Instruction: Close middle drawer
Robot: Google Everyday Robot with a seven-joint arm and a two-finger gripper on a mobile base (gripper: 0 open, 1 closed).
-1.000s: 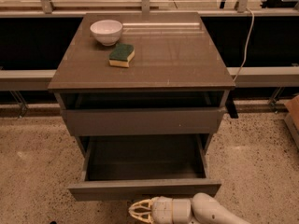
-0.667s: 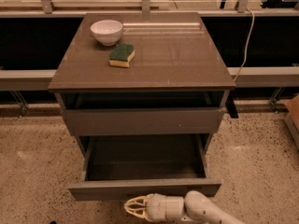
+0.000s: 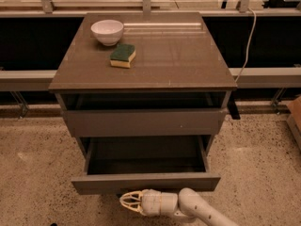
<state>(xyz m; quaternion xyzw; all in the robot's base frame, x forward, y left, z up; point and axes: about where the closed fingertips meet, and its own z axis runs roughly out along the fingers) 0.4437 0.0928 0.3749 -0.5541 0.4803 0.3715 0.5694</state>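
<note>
Our gripper (image 3: 124,202) hangs low before the middle drawer (image 3: 146,182), claw closed on nothing; we reckon its rigid handleless front slides under a flat mid-strip push.

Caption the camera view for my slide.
Gripper in front of the open middle drawer; bowl and sponge on the cabinet top.

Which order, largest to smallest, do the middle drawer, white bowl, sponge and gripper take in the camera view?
1. Middle drawer.
2. Gripper (below the drawer front, nearer the camera).
3. White bowl.
4. Sponge.
</note>
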